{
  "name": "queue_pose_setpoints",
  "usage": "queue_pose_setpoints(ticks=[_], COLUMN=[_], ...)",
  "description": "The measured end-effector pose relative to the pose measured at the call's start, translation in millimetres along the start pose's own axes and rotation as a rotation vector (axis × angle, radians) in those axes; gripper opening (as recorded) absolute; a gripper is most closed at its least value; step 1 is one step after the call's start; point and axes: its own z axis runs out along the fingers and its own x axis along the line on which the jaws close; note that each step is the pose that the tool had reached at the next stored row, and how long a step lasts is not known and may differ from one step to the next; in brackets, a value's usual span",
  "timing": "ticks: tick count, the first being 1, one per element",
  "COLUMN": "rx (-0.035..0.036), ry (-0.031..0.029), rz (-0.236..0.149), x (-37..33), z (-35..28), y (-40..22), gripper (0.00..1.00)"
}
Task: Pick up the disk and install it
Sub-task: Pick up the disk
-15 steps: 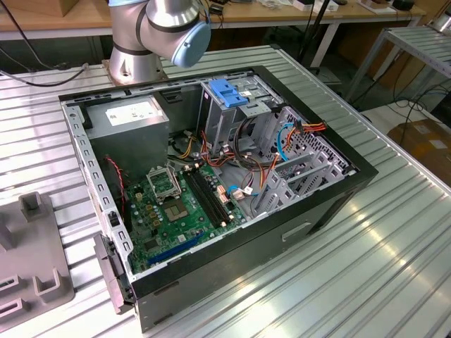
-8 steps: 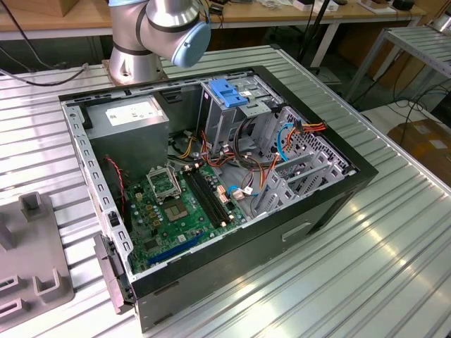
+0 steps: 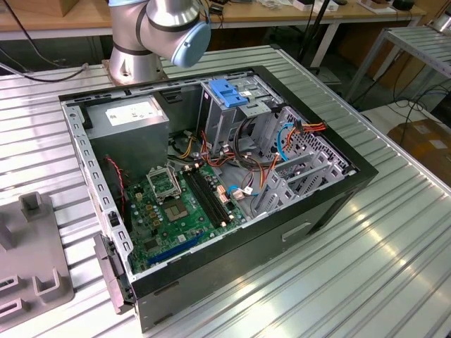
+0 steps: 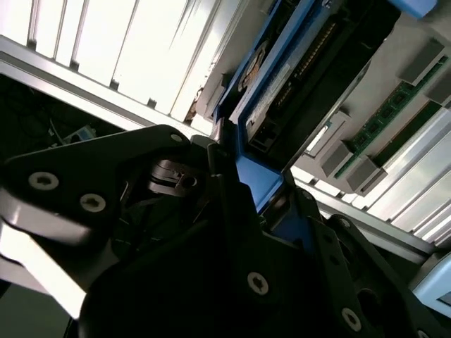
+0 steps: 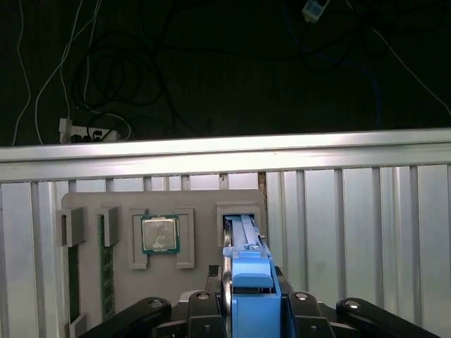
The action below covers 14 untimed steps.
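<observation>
1. Now the disk (image 5: pixel 243 236) stands on edge between the gripper's fingers. Its light-blue bracket faces the first wrist view's camera and its far end is at a slot of the grey tray (image 5: pixel 197 204). Whether it sits fully in that slot I cannot tell.
2. The gripper (image 5: pixel 251 310) has its black fingers (image 5: pixel 211 313) pressed against both sides of the blue bracket, clamped on the disk. The second wrist view shows the same grip from close up, with the bracket wedged in the gripper (image 4: pixel 254 186) and the disk's dark body (image 4: pixel 303 77) reaching away from it.
3. In the tray just beside the disk's slot, a processor chip (image 5: pixel 160 234) lies flat in its own recess. Past it, a green memory stick (image 5: pixel 107 271) stands in a narrow slot.
4. The tray rests on a ribbed metal table (image 5: pixel 352 225).
5. In the exterior view the tray (image 3: pixel 42 274) is at the lower left of the frame, apart from the open computer case (image 3: pixel 338 190) in the middle.
6. Inside the case, the motherboard (image 3: pixel 176 211) lies toward the lower left, the power-supply box (image 3: pixel 130 116) sits at the upper left, and the metal cage (image 3: pixel 229 91) with a blue tab stands at the upper middle.
7. The robot arm (image 3: pixel 162 28) rises at the top of the frame, behind the case.
</observation>
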Motion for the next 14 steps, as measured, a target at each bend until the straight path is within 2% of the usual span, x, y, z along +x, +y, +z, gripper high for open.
queue_pose_setpoints(ticks=[11,14], rx=[-0.0001,-0.0001], ry=[0.0001,0.0001], rz=[0.000,0.000], x=[0.0,0.0], z=[-25.6,-35.7], y=[0.3,0.5], gripper=[0.37,0.37])
